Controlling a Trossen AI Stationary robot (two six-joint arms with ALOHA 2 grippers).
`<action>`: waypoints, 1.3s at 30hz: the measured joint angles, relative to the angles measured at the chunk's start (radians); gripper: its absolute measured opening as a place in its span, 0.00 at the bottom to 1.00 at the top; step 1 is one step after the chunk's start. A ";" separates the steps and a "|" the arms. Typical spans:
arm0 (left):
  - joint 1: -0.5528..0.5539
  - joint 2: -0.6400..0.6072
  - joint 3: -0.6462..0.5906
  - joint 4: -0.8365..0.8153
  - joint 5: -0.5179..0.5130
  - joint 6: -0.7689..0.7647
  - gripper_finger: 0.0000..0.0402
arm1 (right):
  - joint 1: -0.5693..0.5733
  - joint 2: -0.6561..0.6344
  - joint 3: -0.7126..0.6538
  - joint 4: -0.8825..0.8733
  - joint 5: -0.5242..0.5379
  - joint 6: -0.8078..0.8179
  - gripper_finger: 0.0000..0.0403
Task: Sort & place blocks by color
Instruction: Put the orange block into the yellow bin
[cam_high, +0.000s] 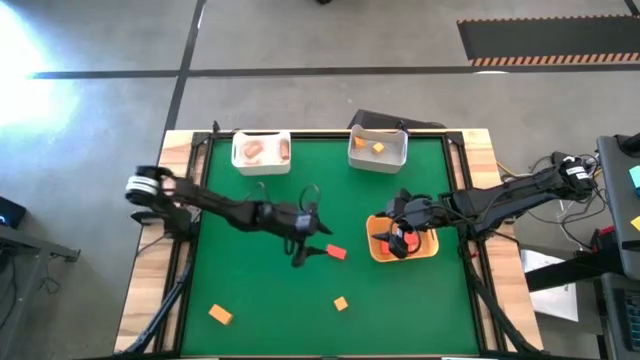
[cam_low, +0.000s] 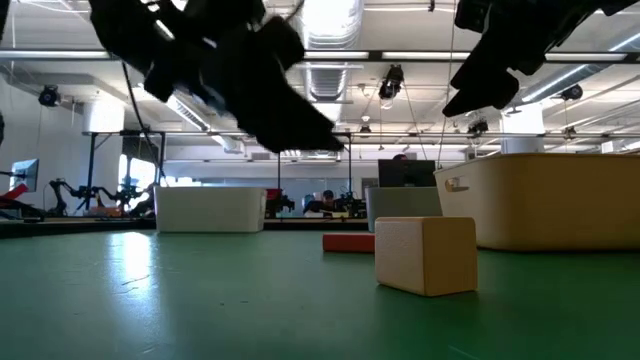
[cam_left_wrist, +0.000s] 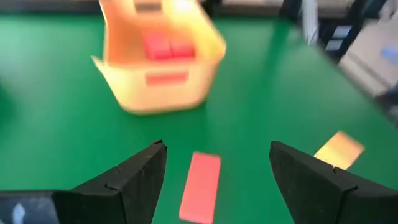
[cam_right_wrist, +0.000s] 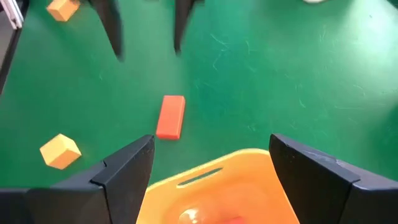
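Observation:
A red bar block (cam_left_wrist: 201, 186) lies flat on the green mat, and my left gripper (cam_left_wrist: 217, 149) hovers over it, open, with one finger to each side and touching nothing. From above, this left gripper (cam_high: 306, 248) sits mid-table just left of the red bar (cam_high: 336, 252). My right gripper (cam_right_wrist: 211, 140) is open over the orange bin (cam_right_wrist: 217, 180), which holds red blocks (cam_left_wrist: 166, 48). A tan cube (cam_high: 341, 303) and an orange block (cam_high: 220, 315) rest on the mat near the near edge.
Two white bins stand at the far edge: one (cam_high: 262, 152) holds brown blocks, the other (cam_high: 378, 148) two yellow-orange blocks. The orange bin (cam_high: 425, 245) sits right of centre under my right gripper (cam_high: 400, 238). Wooden rails frame the mat. The mat's left half is mostly bare.

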 joint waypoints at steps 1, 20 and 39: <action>-0.005 0.033 0.009 0.001 0.000 0.001 0.67 | 0.000 0.000 0.000 0.007 0.000 -0.003 0.76; -0.008 0.289 0.098 0.022 -0.016 0.072 0.50 | 0.000 0.001 -0.005 0.016 0.017 -0.031 0.76; 0.017 0.262 0.093 -0.031 -0.065 0.106 0.28 | 0.004 0.001 -0.012 0.039 0.084 -0.082 0.76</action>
